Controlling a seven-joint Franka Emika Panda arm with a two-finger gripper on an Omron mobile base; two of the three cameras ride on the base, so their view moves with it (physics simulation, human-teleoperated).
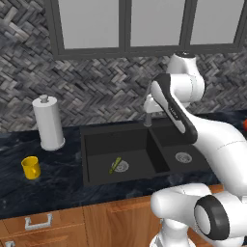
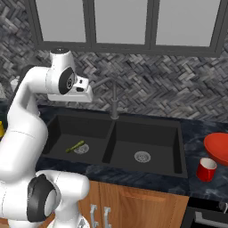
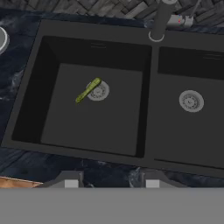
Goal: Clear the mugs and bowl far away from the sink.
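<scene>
The black double-basin sink (image 1: 96, 140) (image 2: 178, 147) (image 3: 30, 87) lies under my gripper (image 3: 111, 183), which hovers high over its front edge. The fingertips (image 3: 72, 181) stand apart with nothing between them, so the gripper is open. A yellow mug (image 1: 31, 168) stands on the counter well left of the sink. A red mug (image 2: 206, 169) stands on the counter right of the sink, next to the red-orange bowl (image 2: 218, 148) at the frame's right edge. My hand (image 2: 83, 94) hangs left of the grey faucet (image 2: 114, 100).
A white paper-towel roll (image 1: 48, 123) stands behind the yellow mug. A thin green item (image 3: 87, 90) lies by the left basin's drain. The faucet (image 1: 147, 113) rises behind the basin divider. Wooden cabinets (image 1: 48, 224) run below the dark counter, with windows above the tiled wall.
</scene>
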